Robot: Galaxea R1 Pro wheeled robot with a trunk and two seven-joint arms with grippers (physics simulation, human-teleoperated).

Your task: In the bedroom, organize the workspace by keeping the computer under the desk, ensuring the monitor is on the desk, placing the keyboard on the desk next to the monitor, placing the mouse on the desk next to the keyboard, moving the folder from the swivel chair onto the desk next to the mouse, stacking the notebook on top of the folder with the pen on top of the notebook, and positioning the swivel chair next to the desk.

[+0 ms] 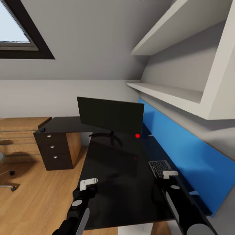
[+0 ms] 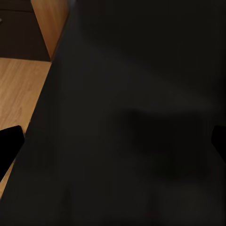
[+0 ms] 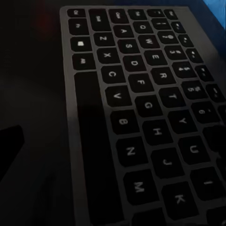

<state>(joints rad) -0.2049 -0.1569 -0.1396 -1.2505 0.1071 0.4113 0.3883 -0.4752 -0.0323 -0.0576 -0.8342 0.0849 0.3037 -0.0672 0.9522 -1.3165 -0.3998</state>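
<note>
The desk (image 1: 114, 169) is a long glossy black L-shaped top with a blue back panel and a black three-drawer unit at its far left end. The monitor (image 1: 111, 115), wide and black on a thin curved stand, stands upright at the corner. The keyboard (image 1: 159, 167), dark grey with black keys, lies flat near the back panel. The mouse (image 1: 42, 129), a tiny black lump, sits above the drawers. The swivel chair (image 1: 3, 169) stands well apart at the left.

Black counter, blue panel, dark devices

Glossy black counter (image 1: 111, 169), bright blue back panel (image 1: 182, 153); black monitor (image 1: 110, 115); dark grey keyboard (image 1: 159, 167), white-lettered black keys; light wood floor (image 1: 29, 202).
</note>
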